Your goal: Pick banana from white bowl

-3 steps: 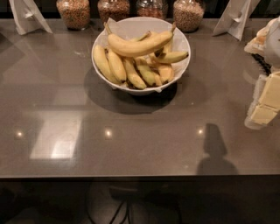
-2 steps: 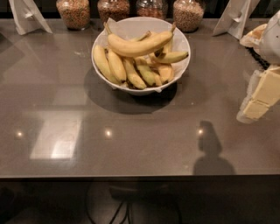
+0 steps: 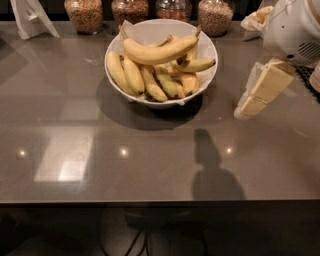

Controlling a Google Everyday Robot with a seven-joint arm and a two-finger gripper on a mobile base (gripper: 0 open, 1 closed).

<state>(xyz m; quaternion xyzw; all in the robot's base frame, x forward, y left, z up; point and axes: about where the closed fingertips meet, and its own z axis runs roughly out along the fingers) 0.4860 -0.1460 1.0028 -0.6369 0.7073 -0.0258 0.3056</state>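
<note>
Desk [image 3: 75, 125]: grey, glossy, lamp glare along the near part. Gripper [image 3: 246, 110]: right of centre frame, tilted, tip down-left, well above the desk, carrying nothing; released or clenched cannot be told. White bowl [image 3: 165, 103]: upper centre, well apart from the gripper, to its left. Banana [image 3: 160, 50]: topmost of the pile in the bowl, long axis left to right, stem end upper right. It lies up-left of the gripper, so the approach would probably cross its length. Grain jars [image 3: 215, 15]: farthest, top edge.

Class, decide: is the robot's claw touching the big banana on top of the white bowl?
Apart. The camera view shows the claw at the right, with bare table between it and the white bowl where the banana lies.
</note>
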